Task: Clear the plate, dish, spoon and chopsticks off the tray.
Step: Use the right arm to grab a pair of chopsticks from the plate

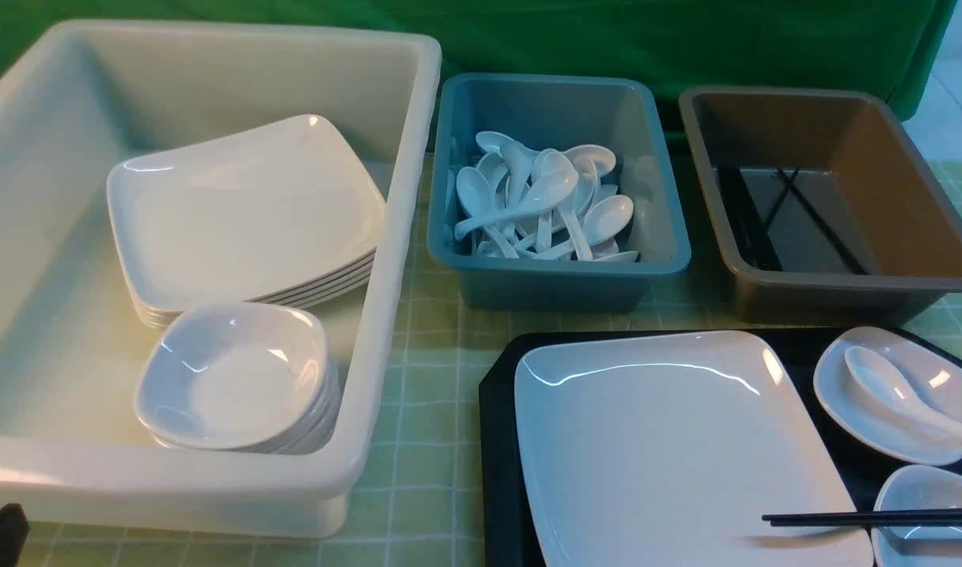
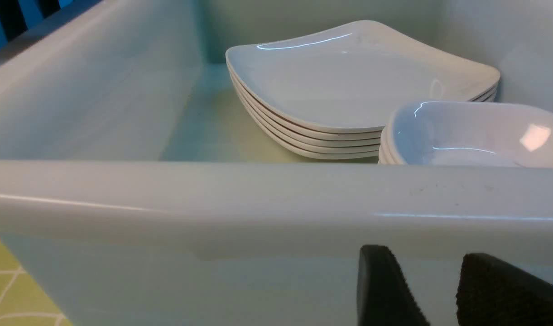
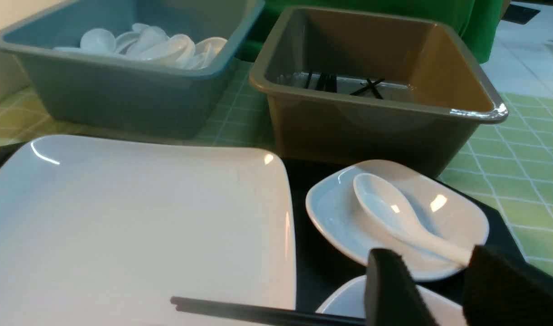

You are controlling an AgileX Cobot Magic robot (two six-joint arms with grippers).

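Observation:
The dark tray (image 1: 498, 472) lies at the front right. On it is the large white square plate (image 1: 670, 449), also in the right wrist view (image 3: 136, 226). A small white dish (image 1: 839, 398) holds the white spoon (image 1: 898, 394), also seen from the right wrist (image 3: 394, 213). A second small dish (image 1: 922, 492) sits nearer. The black chopsticks (image 1: 874, 518) lie across the plate's near corner and that dish. My right gripper (image 3: 435, 276) is open and empty, held well above the table, short of the dishes. My left gripper (image 2: 432, 276) is open and empty outside the cream tub's near wall.
The cream tub (image 1: 386, 331) at the left holds a stack of plates (image 1: 244, 213) and a stack of small dishes (image 1: 236, 378). A teal tub (image 1: 670, 236) holds several spoons. A brown tub (image 1: 922, 181) holds chopsticks. A green checked cloth covers the table.

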